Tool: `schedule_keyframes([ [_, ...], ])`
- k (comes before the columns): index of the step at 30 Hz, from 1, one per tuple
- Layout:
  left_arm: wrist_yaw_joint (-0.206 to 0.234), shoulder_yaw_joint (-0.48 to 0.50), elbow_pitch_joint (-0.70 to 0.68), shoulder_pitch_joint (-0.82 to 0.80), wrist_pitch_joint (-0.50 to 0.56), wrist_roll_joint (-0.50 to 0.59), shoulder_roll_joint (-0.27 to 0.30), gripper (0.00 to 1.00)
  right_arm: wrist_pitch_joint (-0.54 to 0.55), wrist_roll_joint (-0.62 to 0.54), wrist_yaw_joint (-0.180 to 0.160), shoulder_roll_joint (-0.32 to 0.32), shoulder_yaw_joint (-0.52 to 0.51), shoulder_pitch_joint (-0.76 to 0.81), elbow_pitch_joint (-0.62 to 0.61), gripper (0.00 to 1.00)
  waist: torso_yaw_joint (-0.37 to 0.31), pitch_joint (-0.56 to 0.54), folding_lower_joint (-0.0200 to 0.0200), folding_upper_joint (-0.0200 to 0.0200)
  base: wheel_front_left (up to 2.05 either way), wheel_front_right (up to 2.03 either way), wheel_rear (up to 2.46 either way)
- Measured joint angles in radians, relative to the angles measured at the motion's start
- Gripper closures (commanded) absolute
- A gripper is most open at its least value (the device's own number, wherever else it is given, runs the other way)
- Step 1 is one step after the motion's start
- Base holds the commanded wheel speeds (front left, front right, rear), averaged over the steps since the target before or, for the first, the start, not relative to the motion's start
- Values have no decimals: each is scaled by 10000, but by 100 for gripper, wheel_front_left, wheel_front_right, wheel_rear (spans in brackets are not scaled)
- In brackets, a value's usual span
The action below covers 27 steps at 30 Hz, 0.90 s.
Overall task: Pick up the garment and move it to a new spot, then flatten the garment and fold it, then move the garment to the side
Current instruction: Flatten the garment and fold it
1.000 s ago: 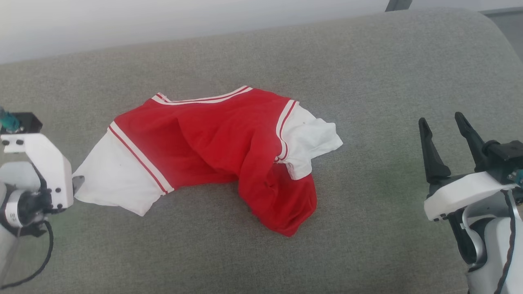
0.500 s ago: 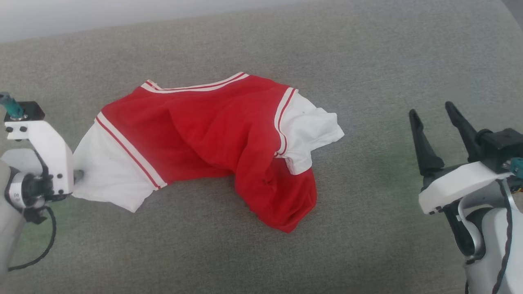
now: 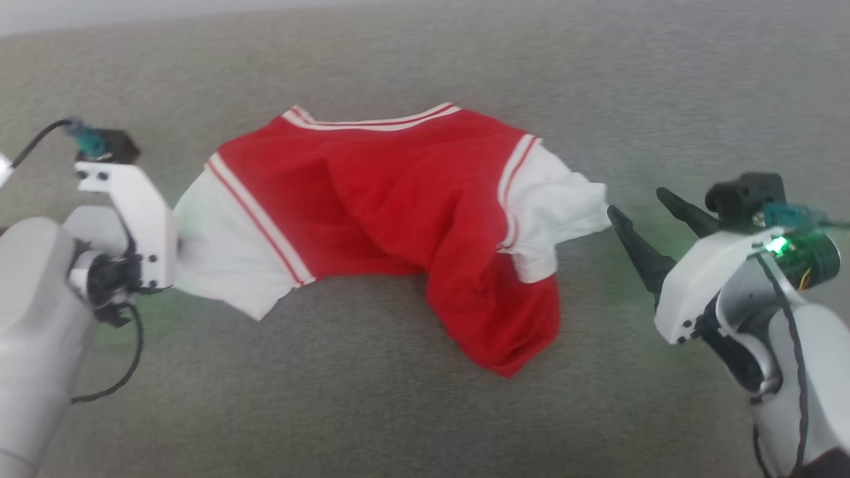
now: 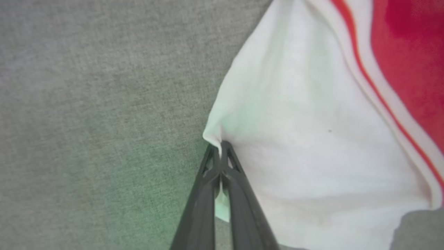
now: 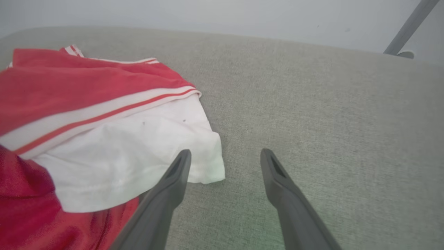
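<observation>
Since 0.5 s ago: the right claw [image 3: 635, 201] has closed in on the garment [image 3: 398, 199]. It stood well apart before; now its tips sit just beside the white sleeve [image 3: 564, 206] on that side. The head camera has shifted as well.

Right claw: fingers spread wide, nothing between them. In its wrist view the sleeve passes behind the left finger [image 5: 173, 180], its end showing just to the right of that fingertip; contact cannot be told.

On the left claw [image 4: 220, 146] the fingers are pressed together on the edge of the other white sleeve [image 4: 295, 146], cloth pinched at the tips.

Garment lies rumpled on the grey fabric-covered bench [image 3: 398, 411], stretched between the two claws, red body bunched nearer the right claw.
</observation>
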Motion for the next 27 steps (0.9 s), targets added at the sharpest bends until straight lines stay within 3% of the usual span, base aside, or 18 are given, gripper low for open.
schedule_keyframes([
  [6, -357, -303, 295, -559, -341, 171, -533, 100, 1402, 366, 0, -640, 650, -800, 558, 0, 599, 271, 0, 0, 0, 0, 0],
  [15, -671, -568, 828, -1234, -909, 157, -1216, 100, 2895, 431, -2, -1045, 1695, -2053, 1672, 0, 1388, 757, 0, 0, 0, 0, 0],
  [17, -702, -619, 965, -1324, -1014, 111, -1312, 100, 3191, 464, -2, -1166, 1977, -2335, 1850, 100, 1493, 814, 0, 0, 0, 0, 0],
  [23, -773, -527, 1547, -1556, -1498, -40, -1490, 100, 3338, 1076, 13, -1256, 1979, -2743, 2245, 100, 1577, 627, 0, 0, 0, 0, 0],
  [27, -757, -451, 1770, -1985, -1603, -38, -1411, 100, 3649, 1496, 8, -1672, 1848, -2946, 2117, 100, 1526, 268, 0, -1, 0, 0, 0],
])
